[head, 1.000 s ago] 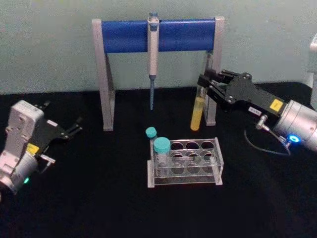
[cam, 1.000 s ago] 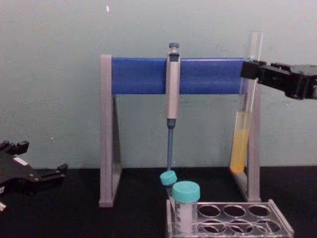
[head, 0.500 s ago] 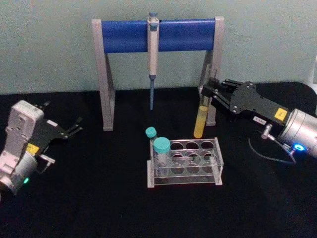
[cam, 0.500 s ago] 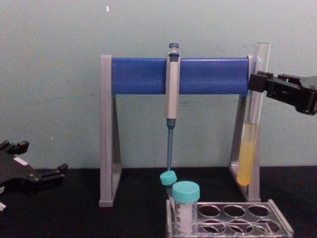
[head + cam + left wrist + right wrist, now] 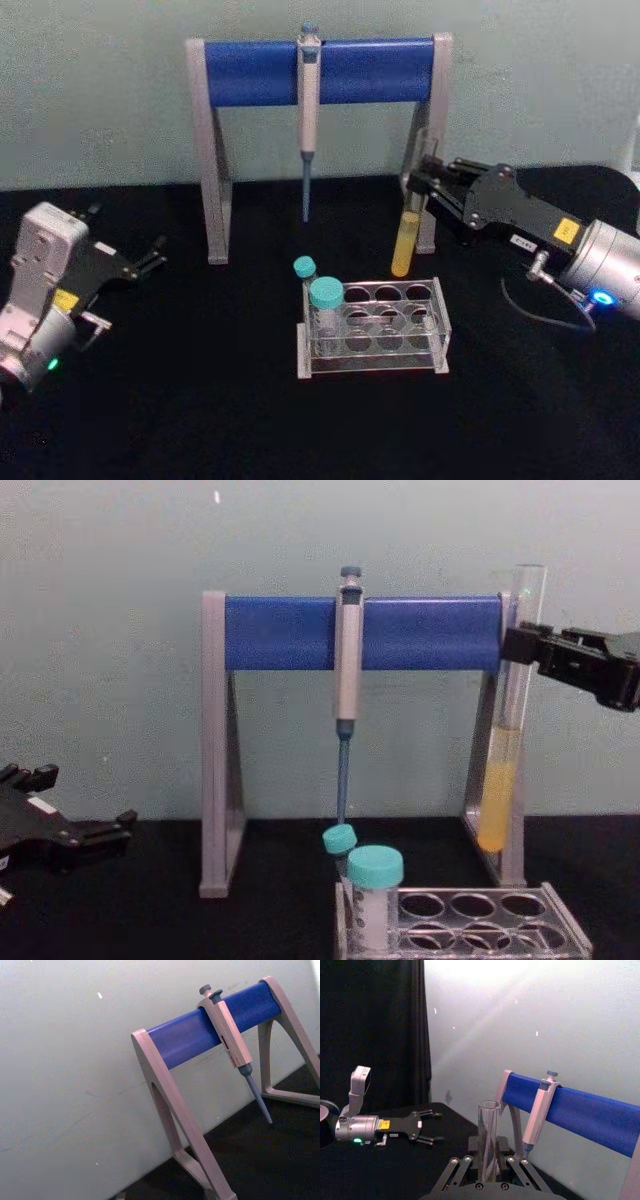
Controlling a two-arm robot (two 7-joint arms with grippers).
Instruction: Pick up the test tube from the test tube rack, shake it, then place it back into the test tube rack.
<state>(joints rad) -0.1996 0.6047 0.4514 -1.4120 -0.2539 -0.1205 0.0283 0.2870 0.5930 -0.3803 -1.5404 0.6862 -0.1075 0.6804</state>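
Right gripper (image 5: 418, 186) is clamping the test tube (image 5: 403, 243) upright, holding it raised just over the back edge of the test tube rack (image 5: 375, 362). Left gripper (image 5: 438, 1126) is sitting far left, fingers apart.

The tall, slim clear glass test tube (image 5: 403, 247), capless and with yellow liquid in its lower third, hangs almost upright just right of frame centre. Its bottom is slightly above and behind the right rear corner of the low clear plastic test tube rack (image 5: 390, 352), which sits at lower centre.
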